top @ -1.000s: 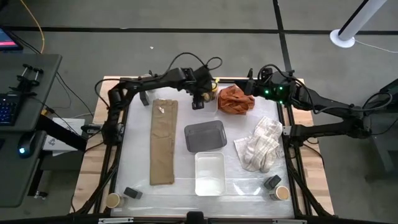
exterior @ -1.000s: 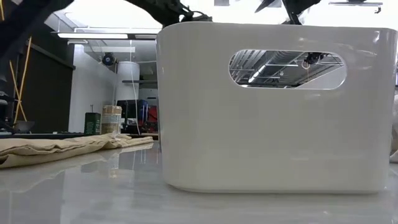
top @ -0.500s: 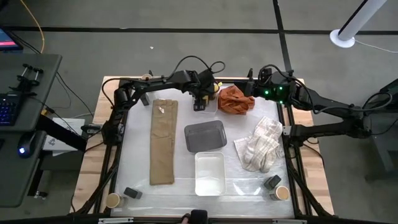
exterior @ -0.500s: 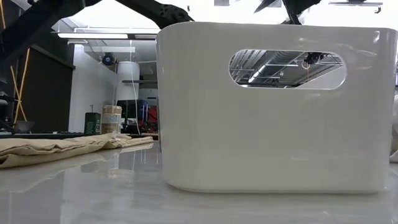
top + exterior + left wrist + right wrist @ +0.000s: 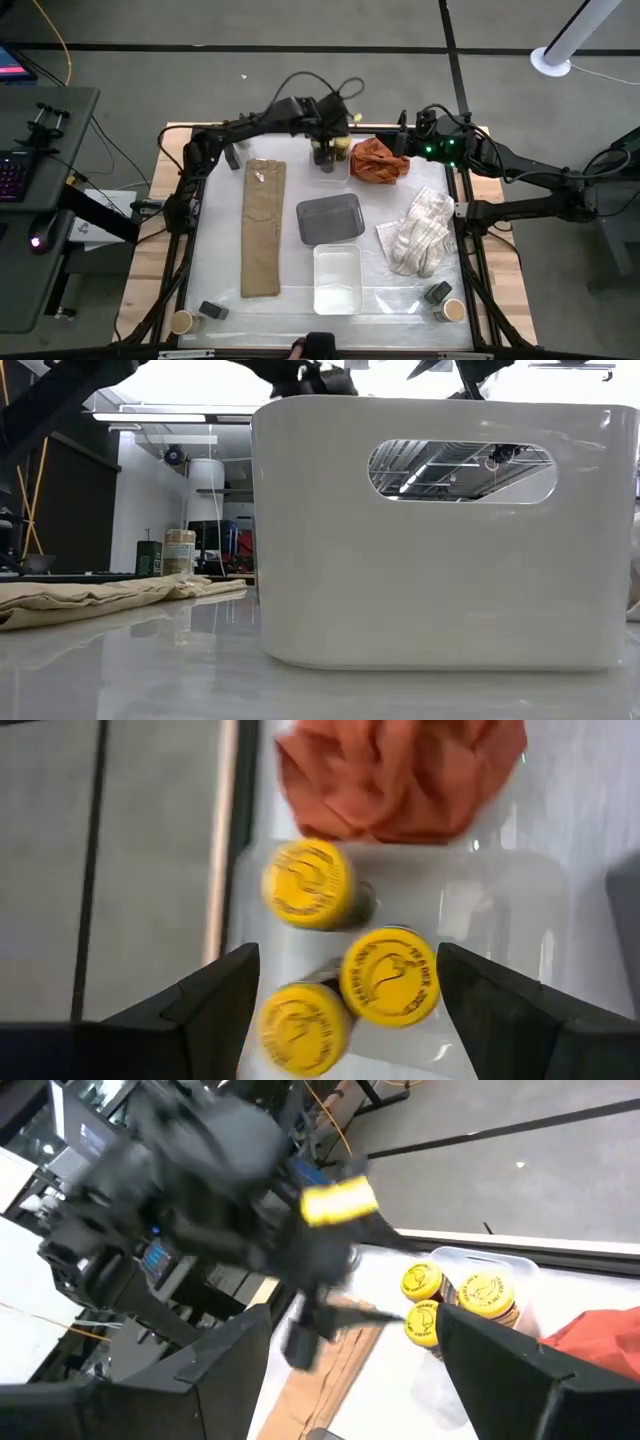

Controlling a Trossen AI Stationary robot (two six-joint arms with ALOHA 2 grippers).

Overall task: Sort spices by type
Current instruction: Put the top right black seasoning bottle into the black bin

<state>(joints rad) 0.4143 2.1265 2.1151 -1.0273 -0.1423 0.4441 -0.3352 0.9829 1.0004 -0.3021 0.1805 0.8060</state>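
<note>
Three jars with yellow lids (image 5: 308, 884), (image 5: 390, 975), (image 5: 303, 1028) stand upright in a clear tray (image 5: 500, 910) at the table's far edge (image 5: 340, 146). My left gripper (image 5: 348, 955) hangs open above them, pointing down, its fingers wide on either side and touching nothing (image 5: 325, 152). My right gripper (image 5: 350, 1320) waits open at the far right (image 5: 408, 138) and looks toward the jars (image 5: 485, 1293). A dark tin (image 5: 213, 310) and a tan tub (image 5: 182, 321) sit near left. Another tin (image 5: 437, 292) and tub (image 5: 453, 310) sit near right. A third tin (image 5: 150, 557) and tub (image 5: 180, 550) stand far left.
An orange cloth (image 5: 378, 160) lies beside the clear tray. A grey tray (image 5: 330, 218) and a white tray (image 5: 337, 278) sit mid-table; the white one (image 5: 430, 530) fills the low view. Folded tan trousers (image 5: 263, 225) lie left, a white towel (image 5: 418, 232) right.
My left gripper has moved a short way toward the table's far edge and now stands over the jars in the clear tray. My right arm has kept still.
</note>
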